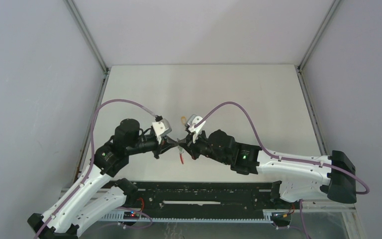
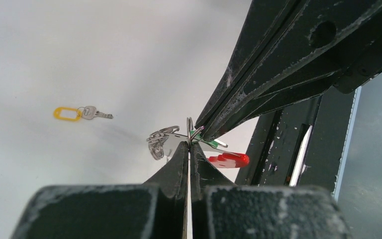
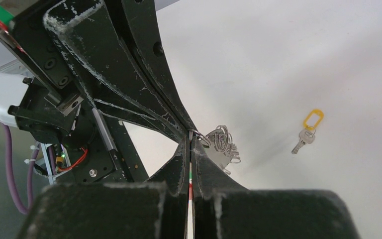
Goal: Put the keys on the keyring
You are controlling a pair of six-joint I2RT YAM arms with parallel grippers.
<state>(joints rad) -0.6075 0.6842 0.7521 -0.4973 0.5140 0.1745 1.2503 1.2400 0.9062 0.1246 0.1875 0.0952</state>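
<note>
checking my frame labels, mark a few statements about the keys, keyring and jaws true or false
1. The yellow-tagged key lies on the table, apart from both grippers: true.
2. The left gripper has its jaws wide open: false, they are shut on the keyring.
3. The right gripper, shut on the green key, meets the left one tip to tip: true.
4. The yellow-tagged key hangs on the keyring: false, it lies alone.
</note>
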